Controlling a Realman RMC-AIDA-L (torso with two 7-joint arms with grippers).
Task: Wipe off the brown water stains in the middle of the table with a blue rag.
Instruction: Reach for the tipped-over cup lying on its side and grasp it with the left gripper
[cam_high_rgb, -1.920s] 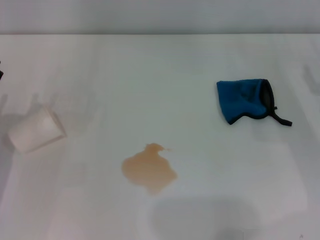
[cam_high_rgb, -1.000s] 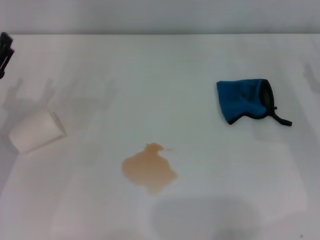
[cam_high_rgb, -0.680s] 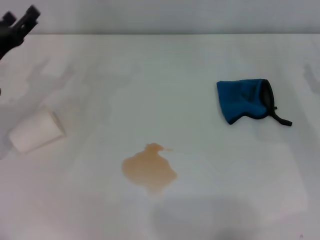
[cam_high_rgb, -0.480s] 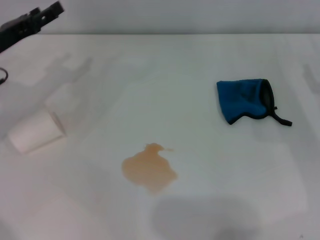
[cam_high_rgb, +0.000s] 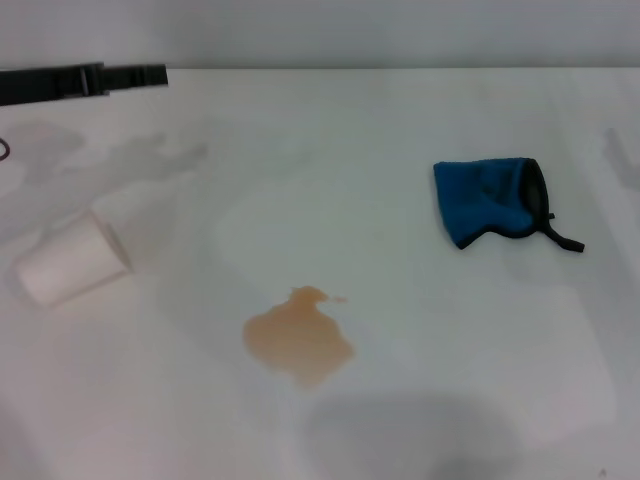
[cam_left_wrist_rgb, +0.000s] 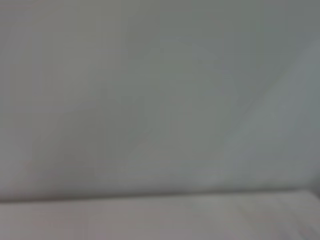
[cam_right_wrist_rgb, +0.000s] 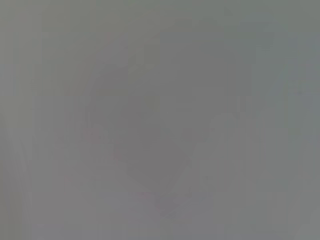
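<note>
The brown water stains (cam_high_rgb: 298, 340) form a tan blotch with a small droplet offshoot, near the front middle of the white table (cam_high_rgb: 330, 150). The blue rag (cam_high_rgb: 490, 200) lies crumpled at the right, its black trim and loop strap pointing right. My left gripper (cam_high_rgb: 155, 76) reaches in from the far left edge as a thin black bar, high over the table's back left, far from both the rag and the stain. The right gripper is out of view. The right wrist view shows only plain grey; the left also shows a strip of white table.
A white paper cup (cam_high_rgb: 68, 260) lies on its side at the left of the table, below the left arm. The table's far edge meets a grey wall at the back.
The left arm has swung in from the left edge and stretched rightward along the table's back edge. Rag, stain and cup have not moved.
</note>
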